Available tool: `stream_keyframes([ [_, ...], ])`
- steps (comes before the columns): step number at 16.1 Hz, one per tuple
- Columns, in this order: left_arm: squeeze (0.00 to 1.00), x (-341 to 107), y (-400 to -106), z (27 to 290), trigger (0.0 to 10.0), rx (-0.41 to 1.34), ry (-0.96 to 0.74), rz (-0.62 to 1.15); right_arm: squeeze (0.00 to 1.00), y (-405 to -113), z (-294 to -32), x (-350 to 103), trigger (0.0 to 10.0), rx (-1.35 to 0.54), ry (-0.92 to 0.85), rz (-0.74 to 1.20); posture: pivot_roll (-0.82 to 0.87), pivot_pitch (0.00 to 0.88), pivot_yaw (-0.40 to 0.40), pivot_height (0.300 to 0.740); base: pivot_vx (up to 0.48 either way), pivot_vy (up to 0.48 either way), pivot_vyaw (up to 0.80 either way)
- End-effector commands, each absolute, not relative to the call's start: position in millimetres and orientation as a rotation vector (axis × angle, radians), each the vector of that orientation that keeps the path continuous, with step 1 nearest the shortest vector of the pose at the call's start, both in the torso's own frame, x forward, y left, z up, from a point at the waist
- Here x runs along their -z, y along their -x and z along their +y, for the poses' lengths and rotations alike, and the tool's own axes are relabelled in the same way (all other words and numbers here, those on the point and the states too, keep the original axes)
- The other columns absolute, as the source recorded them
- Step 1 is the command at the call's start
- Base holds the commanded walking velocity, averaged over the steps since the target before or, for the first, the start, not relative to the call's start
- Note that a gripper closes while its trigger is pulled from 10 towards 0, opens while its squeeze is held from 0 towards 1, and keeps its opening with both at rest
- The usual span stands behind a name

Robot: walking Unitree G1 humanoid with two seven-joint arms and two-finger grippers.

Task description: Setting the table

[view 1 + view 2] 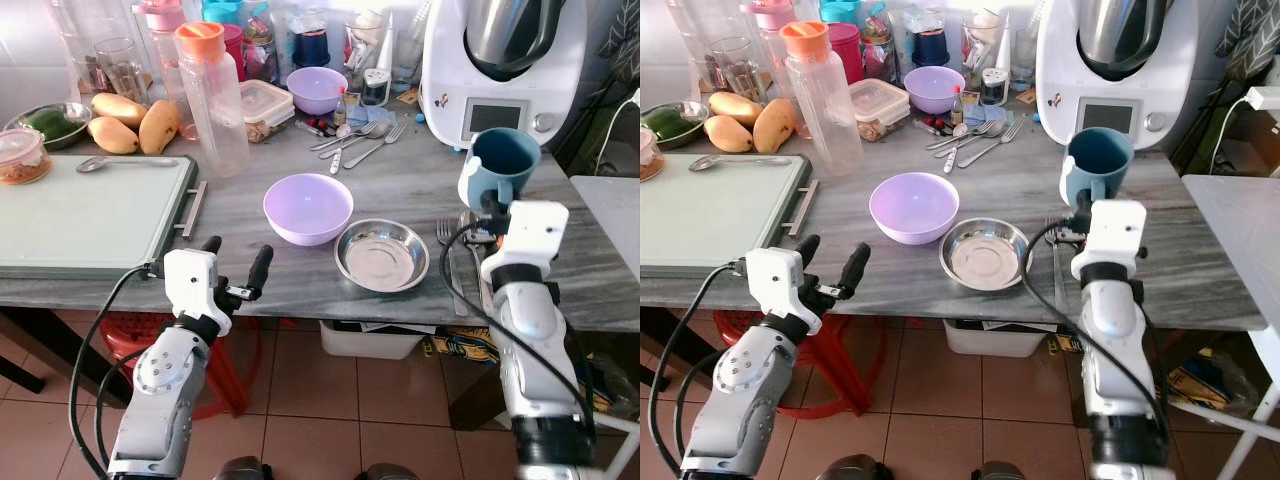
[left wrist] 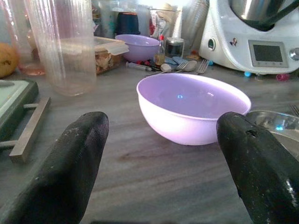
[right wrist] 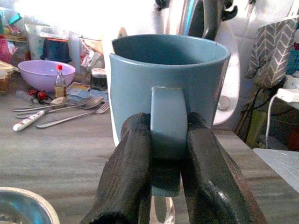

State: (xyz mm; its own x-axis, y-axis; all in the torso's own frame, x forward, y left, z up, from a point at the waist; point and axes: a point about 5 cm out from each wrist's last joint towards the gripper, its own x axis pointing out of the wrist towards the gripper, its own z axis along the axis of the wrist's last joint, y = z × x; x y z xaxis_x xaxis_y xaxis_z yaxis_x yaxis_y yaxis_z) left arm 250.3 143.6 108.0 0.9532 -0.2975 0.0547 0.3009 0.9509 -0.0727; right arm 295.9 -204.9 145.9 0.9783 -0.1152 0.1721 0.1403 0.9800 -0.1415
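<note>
My right gripper [image 3: 167, 154] is shut on the handle of a blue mug [image 1: 503, 160], holding it upright just above the grey table's [image 1: 400, 180] right side. Under it lie a fork [image 1: 449, 262] and other cutlery. A lilac bowl [image 1: 308, 207] and a steel dish [image 1: 381, 254] sit near the front middle of the table. My left gripper [image 1: 236, 262] is open at the table's front edge, pointing at the lilac bowl [image 2: 194, 105] with nothing between its fingers [image 2: 77, 163].
A pale green tray [image 1: 90, 215] lies at the left. A clear bottle with orange cap [image 1: 210, 95], mangoes [image 1: 130, 125], a second lilac bowl [image 1: 316, 88], loose spoons and forks [image 1: 360, 140] and a white kitchen machine [image 1: 500, 60] crowd the back. A red stool [image 1: 225, 370] stands below.
</note>
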Motion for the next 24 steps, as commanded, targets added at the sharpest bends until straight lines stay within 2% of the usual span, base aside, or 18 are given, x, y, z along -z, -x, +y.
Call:
stream_keyframes([
  [1, 0.0, -112.0, -248.8, 143.6, 10.0, 0.321, 0.074, -0.048, 0.0, -300.3, -208.6, -153.7, 10.0, 0.127, 0.149, -0.193, 0.0, 0.0, 0.025, 0.74, 0.0, 0.0, 0.0],
  [5, 0.0, -116.8, -246.0, 144.5, 10.0, 0.327, 0.066, -0.044, 0.0, -312.4, -207.5, -155.4, 10.0, 0.078, 0.142, -0.192, 0.03, 0.018, 0.04, 0.74, 0.0, 0.0, 0.0],
  [14, 0.0, -128.6, -226.6, 164.6, 10.0, 0.338, -0.004, 0.015, 0.0, -340.3, -185.9, -154.5, 10.0, -0.101, 0.078, -0.195, 0.14, 0.104, 0.096, 0.74, 0.0, 0.0, 0.0],
  [22, 0.0, -134.1, -222.2, 167.6, 10.0, 0.348, -0.016, 0.046, 0.0, -345.8, -191.3, -146.5, 10.0, -0.128, 0.075, -0.173, 0.16, 0.121, 0.108, 0.74, 0.0, 0.0, 0.0],
  [23, 0.0, -134.3, -222.5, 167.5, 10.0, 0.347, -0.016, 0.048, 0.09, -346.5, -192.2, -146.5, 10.0, -0.129, 0.077, -0.172, 0.16, 0.12, 0.107, 0.74, 0.0, 0.0, 0.0],
  [24, 0.0, -134.0, -223.2, 166.7, 10.0, 0.347, -0.015, 0.049, 0.09, -347.1, -193.3, -146.3, 10.0, -0.128, 0.083, -0.168, 0.16, 0.117, 0.103, 0.74, 0.0, 0.0, 0.0],
])
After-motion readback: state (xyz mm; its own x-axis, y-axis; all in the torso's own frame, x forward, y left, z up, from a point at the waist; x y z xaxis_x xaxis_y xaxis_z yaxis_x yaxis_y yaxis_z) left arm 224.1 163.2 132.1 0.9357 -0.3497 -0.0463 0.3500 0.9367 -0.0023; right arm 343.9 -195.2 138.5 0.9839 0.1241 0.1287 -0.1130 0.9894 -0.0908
